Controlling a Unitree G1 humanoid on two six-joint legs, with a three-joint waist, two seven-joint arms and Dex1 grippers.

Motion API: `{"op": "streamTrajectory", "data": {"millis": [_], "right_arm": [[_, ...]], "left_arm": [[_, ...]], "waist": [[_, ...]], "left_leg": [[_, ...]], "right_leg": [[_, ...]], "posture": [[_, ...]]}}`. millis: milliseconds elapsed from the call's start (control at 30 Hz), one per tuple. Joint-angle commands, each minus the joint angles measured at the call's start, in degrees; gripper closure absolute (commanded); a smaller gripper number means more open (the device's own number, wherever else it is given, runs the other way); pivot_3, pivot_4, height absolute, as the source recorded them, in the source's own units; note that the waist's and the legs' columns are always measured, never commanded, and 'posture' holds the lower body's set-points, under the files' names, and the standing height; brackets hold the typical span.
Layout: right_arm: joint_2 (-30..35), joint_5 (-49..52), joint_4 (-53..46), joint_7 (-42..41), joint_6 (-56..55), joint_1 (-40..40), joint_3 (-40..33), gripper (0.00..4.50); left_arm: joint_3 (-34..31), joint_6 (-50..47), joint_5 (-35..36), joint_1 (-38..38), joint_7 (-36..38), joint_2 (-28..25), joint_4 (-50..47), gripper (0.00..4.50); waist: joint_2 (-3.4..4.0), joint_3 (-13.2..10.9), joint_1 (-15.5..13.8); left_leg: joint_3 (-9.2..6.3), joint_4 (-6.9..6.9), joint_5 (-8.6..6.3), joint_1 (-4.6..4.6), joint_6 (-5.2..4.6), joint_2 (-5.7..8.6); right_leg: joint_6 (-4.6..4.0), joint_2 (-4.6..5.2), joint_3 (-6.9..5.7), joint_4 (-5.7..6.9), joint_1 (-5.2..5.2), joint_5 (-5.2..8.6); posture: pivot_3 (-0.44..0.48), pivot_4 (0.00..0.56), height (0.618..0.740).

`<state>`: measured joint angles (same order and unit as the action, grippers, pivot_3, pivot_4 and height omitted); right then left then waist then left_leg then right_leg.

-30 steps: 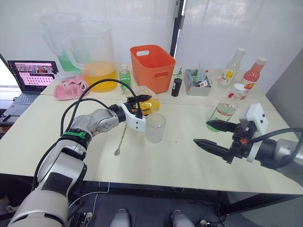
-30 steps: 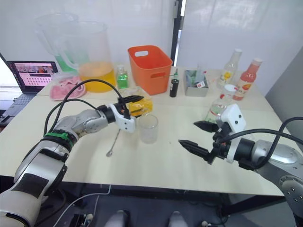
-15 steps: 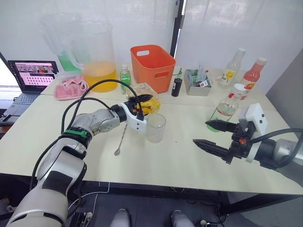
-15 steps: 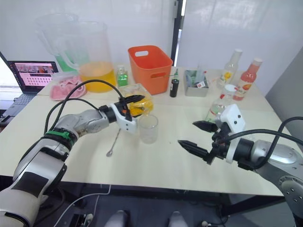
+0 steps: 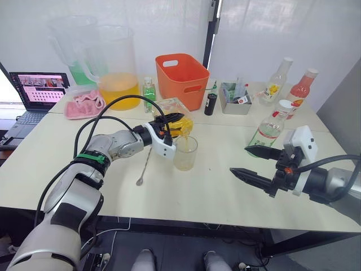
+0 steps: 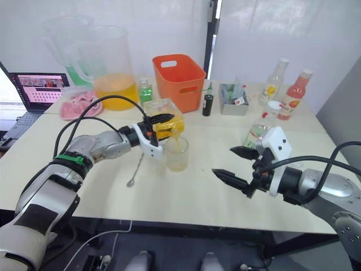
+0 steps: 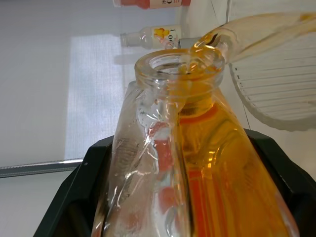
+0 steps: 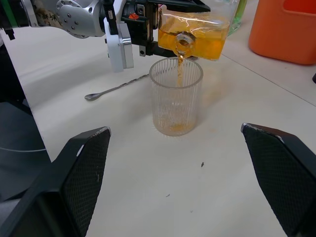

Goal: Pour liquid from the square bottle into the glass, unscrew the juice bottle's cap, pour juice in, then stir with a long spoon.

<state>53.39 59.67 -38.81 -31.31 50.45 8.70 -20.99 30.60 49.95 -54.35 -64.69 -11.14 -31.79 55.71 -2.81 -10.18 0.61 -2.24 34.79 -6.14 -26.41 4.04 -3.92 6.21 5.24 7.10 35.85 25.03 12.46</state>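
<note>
While the square bottle (image 8: 193, 30) is being tipped so liquid falls into the glass (image 8: 176, 96) | it is being squeezed by the left gripper (image 5: 169, 125) | the right gripper (image 5: 255, 164) is being kept wide open, empty.

bare table (image 5: 214, 186) between glass (image 5: 185, 153) and right gripper (image 5: 254, 164).

The two head views looked forward and down over the table (image 5: 214, 197), sharing almost the same scene (slightly offset). The left wrist view sat very close behind the square bottle (image 7: 197, 163). The right wrist view faced the glass (image 8: 176, 96) across the table, from farther off.
</note>
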Motion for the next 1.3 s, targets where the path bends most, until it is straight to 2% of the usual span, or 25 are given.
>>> {"op": "streamTrajectory", "data": {"millis": [33,367,767,1033,1167,1300], "right_arm": [[-0.13,0.07,-0.91,-0.13,-1.32,0.84,-0.60,0.02],[-0.03,0.04,-0.55,-0.42,-1.17,1.55,-0.09,0.02],[0.20,-1.30,1.22,-1.99,-1.41,3.50,1.72,0.02],[-0.02,-2.23,2.71,-3.60,-1.20,6.18,3.30,0.02],[-0.13,-2.26,4.09,-5.22,-1.33,8.88,5.06,0.02],[-0.33,-2.36,5.48,-6.60,-1.29,11.29,6.16,0.02]], "left_arm": [[-2.56,-0.45,3.26,-4.06,-1.08,-0.36,-2.65,1.68],[-2.78,-0.44,3.84,-3.98,-0.50,-0.55,-2.59,1.68],[-6.47,-0.72,17.04,-2.31,12.23,0.73,-1.57,1.68],[-13.16,-6.22,30.31,-0.75,24.62,2.61,-2.15,1.68],[-20.50,-15.92,41.85,0.56,31.74,4.35,-6.11,1.68],[-25.97,-27.16,48.55,2.12,34.74,5.37,-13.71,1.68]], "waist": [[0.00,0.00,0.03],[0.00,0.00,0.01],[0.00,0.00,0.09],[0.00,0.00,0.18],[0.00,0.00,0.37],[0.00,0.00,0.39]], "left_leg": [[0.00,0.00,0.00,0.00,0.00,0.00],[0.00,0.00,0.00,0.00,0.00,0.00],[0.00,0.00,0.00,0.00,0.00,0.00],[0.00,0.02,0.00,0.00,0.00,0.00],[-0.01,0.02,0.01,0.00,-0.01,-0.01],[-0.05,0.02,0.01,0.00,-0.01,-0.01]], "right_leg": [[0.00,0.00,0.00,0.00,0.00,0.00],[0.00,0.00,0.00,0.00,0.00,0.00],[-0.01,-0.01,0.01,0.02,0.00,0.00],[-0.01,-0.01,0.01,0.04,0.00,-0.01],[-0.02,-0.02,0.01,0.10,0.01,-0.01],[-0.03,-0.04,0.01,0.14,0.02,-0.01]], "posture": [[0.000,0.150,0.731],[0.000,0.150,0.731],[0.000,0.150,0.731],[0.000,0.150,0.731],[0.000,0.150,0.731],[0.000,0.150,0.731]]}}
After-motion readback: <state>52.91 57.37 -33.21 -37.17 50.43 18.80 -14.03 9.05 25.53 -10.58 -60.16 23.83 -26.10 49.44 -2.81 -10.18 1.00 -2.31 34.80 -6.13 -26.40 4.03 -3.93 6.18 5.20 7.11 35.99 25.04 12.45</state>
